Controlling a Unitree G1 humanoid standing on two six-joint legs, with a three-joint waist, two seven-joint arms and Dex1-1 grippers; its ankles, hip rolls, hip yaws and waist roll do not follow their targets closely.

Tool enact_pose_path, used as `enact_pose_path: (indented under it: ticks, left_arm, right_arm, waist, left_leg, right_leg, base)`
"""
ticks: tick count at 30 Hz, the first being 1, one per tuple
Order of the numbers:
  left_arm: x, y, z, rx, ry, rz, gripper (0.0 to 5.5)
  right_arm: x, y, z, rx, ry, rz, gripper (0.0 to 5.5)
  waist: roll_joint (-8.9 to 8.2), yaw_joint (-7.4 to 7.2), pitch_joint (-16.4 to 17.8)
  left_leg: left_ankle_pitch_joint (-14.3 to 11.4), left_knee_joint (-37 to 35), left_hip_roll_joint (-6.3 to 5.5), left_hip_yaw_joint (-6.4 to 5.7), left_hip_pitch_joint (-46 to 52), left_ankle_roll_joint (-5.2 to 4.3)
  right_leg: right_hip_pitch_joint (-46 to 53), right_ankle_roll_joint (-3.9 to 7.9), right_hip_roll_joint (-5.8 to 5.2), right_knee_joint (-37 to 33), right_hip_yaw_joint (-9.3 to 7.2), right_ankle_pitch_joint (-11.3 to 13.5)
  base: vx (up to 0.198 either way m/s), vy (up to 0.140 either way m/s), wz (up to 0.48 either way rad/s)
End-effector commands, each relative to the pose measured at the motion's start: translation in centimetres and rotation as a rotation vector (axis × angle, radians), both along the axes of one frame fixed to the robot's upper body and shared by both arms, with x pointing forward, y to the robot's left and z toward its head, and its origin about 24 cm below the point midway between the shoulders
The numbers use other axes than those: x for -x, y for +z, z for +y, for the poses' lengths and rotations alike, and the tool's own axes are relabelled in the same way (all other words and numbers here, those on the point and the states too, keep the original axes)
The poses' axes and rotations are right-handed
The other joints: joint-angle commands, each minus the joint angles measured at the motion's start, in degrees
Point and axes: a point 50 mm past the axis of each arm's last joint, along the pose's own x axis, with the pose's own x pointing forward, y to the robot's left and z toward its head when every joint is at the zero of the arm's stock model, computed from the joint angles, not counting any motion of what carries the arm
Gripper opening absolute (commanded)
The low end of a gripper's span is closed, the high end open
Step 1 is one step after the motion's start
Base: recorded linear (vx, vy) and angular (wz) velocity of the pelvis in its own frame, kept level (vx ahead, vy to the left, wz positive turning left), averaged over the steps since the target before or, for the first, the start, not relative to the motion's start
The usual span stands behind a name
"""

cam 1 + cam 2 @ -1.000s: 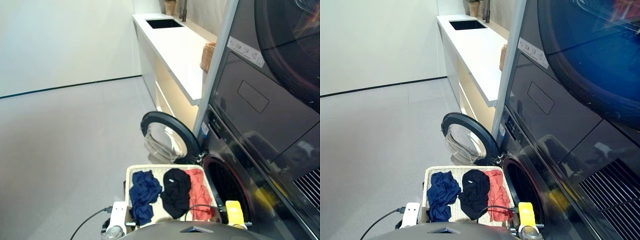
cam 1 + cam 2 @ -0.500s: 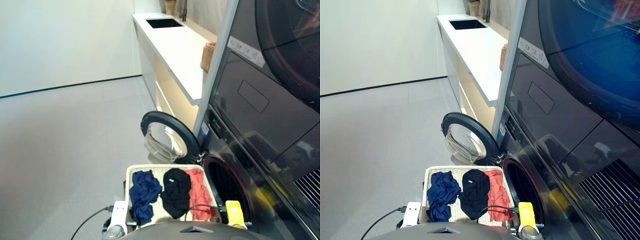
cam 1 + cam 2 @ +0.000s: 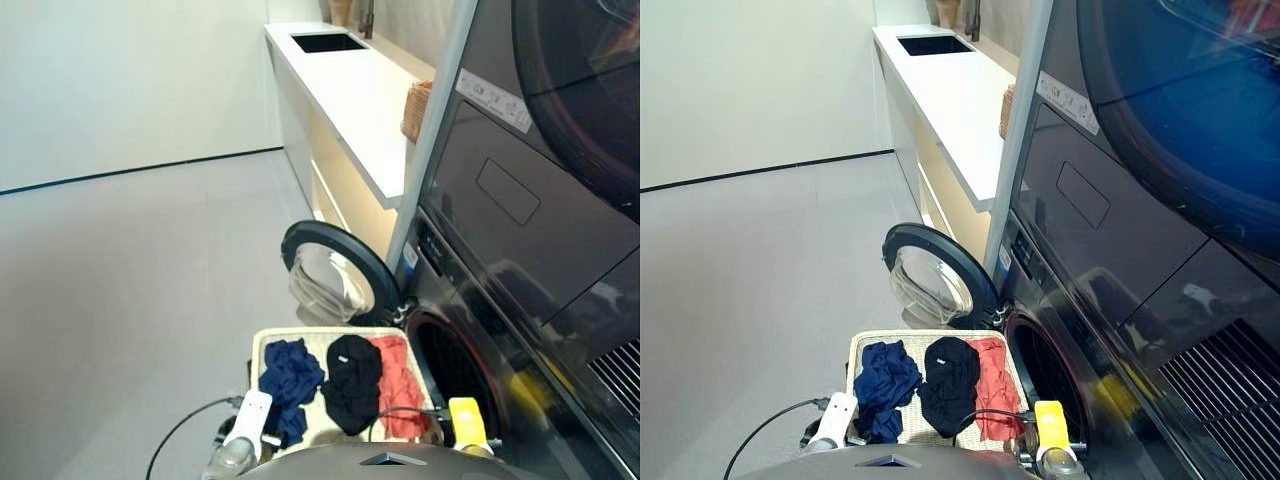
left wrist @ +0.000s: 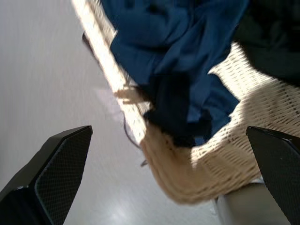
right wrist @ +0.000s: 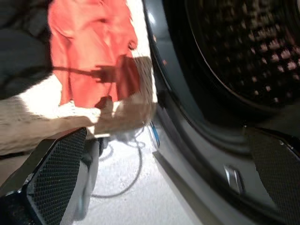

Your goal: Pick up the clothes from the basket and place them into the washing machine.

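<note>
The cream woven basket (image 3: 303,338) sits on the floor in front of the washing machine (image 3: 520,330). In it lie the clothes side by side: a navy one (image 3: 290,378), a black one (image 3: 353,382) and a coral one (image 3: 399,385). The machine's round door (image 3: 335,273) is swung open beyond the basket, and the dark drum (image 5: 234,51) is bare. My left gripper (image 4: 168,129) is open, just above the basket's near left corner and the navy garment (image 4: 178,56). My right gripper (image 5: 165,130) is open, between the coral garment (image 5: 89,51) and the drum mouth.
A white counter (image 3: 350,85) with a sink runs along the wall beyond the machine, and a small brown wicker basket (image 3: 415,112) stands on it. An appliance with a larger round door (image 3: 585,90) is stacked above. A black cable (image 3: 180,438) hangs from my left gripper at the left.
My left arm has swung right and forward, towards the basket's near left corner. The right arm and the clothes have hardly moved.
</note>
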Motion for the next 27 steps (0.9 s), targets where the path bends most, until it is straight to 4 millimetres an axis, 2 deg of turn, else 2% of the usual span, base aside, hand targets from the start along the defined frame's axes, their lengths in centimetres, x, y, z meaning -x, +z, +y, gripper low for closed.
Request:
enact_pose_path:
  ticks: [1,8,11,15,18,24,27]
  left_arm:
    - [-5.0,1.7,-0.3,-0.015,-0.112,-0.157,5.50]
    - [-9.0,3.7,-1.0,-0.032,-0.206,-0.277,5.50]
    - [-10.8,4.7,-1.4,-0.041,-0.227,-0.337,5.50]
    - [-13.8,6.7,-1.9,-0.057,-0.247,-0.445,5.50]
    - [-15.4,7.8,-2.1,-0.068,-0.238,-0.495,5.50]
    - [-18.4,10.4,-1.8,-0.090,-0.199,-0.602,5.50]
    - [-20.2,12.4,-1.5,-0.094,-0.170,-0.685,5.50]
  right_arm:
    - [-4.7,1.2,2.6,-0.047,0.162,-0.142,5.50]
    - [-9.3,3.5,4.0,-0.059,0.286,-0.305,5.50]
    - [-11.4,4.9,4.7,-0.061,0.337,-0.389,5.50]
    - [-14.8,7.8,5.7,-0.067,0.398,-0.546,5.50]
    - [-16.5,9.6,6.4,-0.069,0.435,-0.635,5.50]
    - [-19.6,13.3,7.5,-0.077,0.473,-0.800,5.50]
    - [-21.2,16.0,8.1,-0.085,0.497,-0.916,5.50]
  waist:
    - [-1.44,-1.01,0.96]
    - [-1.48,-1.39,4.07]
    - [-1.44,-1.45,6.16]
    - [-1.75,-1.84,10.26]
    - [-1.87,-2.05,12.01]
    - [-2.06,-2.57,14.03]
    - [-2.20,-2.97,15.05]
  left_leg:
    - [2.71,-0.33,-0.97,2.42,-3.89,-2.43]
    - [4.41,-0.33,-0.98,2.89,-9.64,-2.20]
    - [4.63,1.17,-1.19,2.91,-12.59,-2.05]
    - [3.81,6.34,-1.26,2.92,-18.93,-1.96]
    - [2.90,10.24,-1.19,2.80,-23.64,-1.84]
    - [1.75,16.45,-0.98,2.95,-33.32,-1.91]
    - [0.98,20.01,-0.72,3.21,-38.75,-1.88]
  right_leg:
    - [-1.29,4.78,-1.50,0.06,-0.63,1.14]
    - [-8.01,4.74,-1.33,1.58,0.08,2.27]
    - [-10.92,4.54,-1.58,3.07,0.03,2.38]
    - [-16.65,4.18,-2.05,6.99,0.10,2.01]
    - [-21.06,3.80,-2.41,10.07,0.36,1.30]
    - [-30.46,3.44,-2.64,15.38,0.78,0.23]
    - [-35.54,3.33,-2.59,17.81,1.26,-0.03]
  base:
    - [-0.061,0.010,0.006]
    - [-0.079,0.011,-0.002]
    - [-0.079,0.019,-0.011]
    - [-0.113,0.008,0.013]
    - [-0.072,0.008,0.047]
    - [-0.031,0.005,0.007]
    - [-0.039,0.007,0.016]
